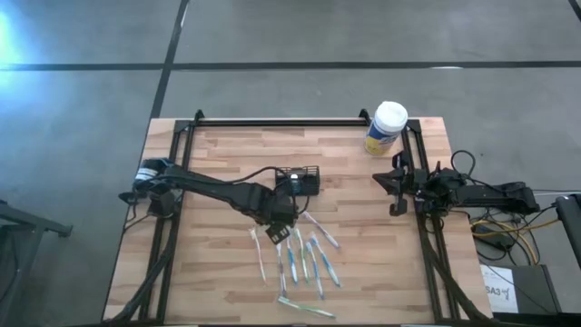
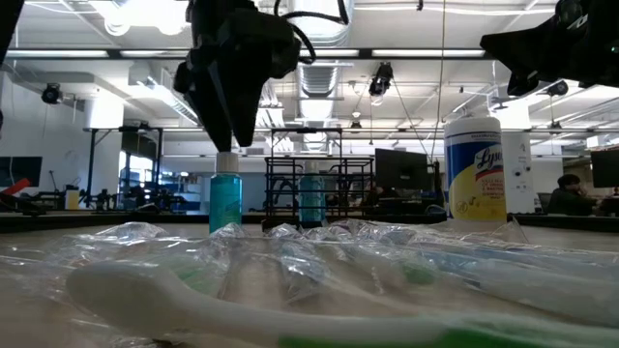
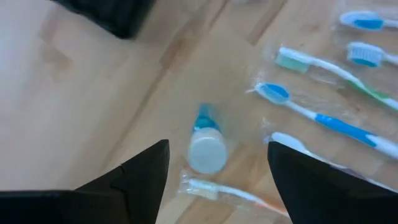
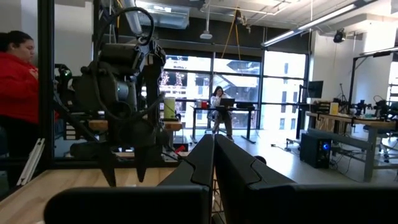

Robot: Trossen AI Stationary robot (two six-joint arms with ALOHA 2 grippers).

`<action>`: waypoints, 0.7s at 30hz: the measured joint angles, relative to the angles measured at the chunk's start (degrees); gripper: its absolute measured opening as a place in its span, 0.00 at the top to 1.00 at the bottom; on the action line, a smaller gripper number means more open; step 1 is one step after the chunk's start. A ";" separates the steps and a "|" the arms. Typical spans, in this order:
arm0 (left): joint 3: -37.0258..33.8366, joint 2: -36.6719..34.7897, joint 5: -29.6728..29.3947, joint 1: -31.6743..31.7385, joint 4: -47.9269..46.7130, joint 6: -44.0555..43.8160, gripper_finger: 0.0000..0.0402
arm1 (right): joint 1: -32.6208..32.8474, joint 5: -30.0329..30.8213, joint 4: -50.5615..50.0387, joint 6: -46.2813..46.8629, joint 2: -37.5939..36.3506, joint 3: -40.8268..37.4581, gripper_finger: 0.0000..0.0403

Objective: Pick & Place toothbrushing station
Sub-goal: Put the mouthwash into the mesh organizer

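Note:
The toothbrushing station, a small black slatted caddy (image 1: 305,179), stands on the wooden table beyond my left gripper (image 1: 280,230); its corner shows in the left wrist view (image 3: 112,14). My left gripper (image 3: 217,144) is open and points down over a small blue bottle with a white cap (image 3: 207,147), which stands upright on its base (image 2: 225,205). The fingers stand on either side of it, above it and apart from it. Several wrapped toothbrushes (image 1: 302,259) lie flat on the table just nearer. My right gripper (image 1: 396,186) is shut and waits at the table's right side.
A yellow wipes canister with a white lid (image 1: 386,127) stands at the far right. Clear wrappers and toothbrushes (image 2: 319,261) fill the near middle of the table. People are in the room beyond (image 4: 15,93). A black frame (image 1: 272,121) runs along the table's far edge.

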 joint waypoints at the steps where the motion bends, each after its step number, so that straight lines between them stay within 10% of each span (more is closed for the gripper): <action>1: -0.59 0.00 0.61 0.09 0.55 -0.01 0.31 | 0.00 0.01 0.00 0.00 0.00 0.00 0.98; 21: -4.13 0.00 1.76 0.87 4.29 -0.13 0.32 | 0.00 -0.01 0.02 -0.44 0.00 0.00 0.98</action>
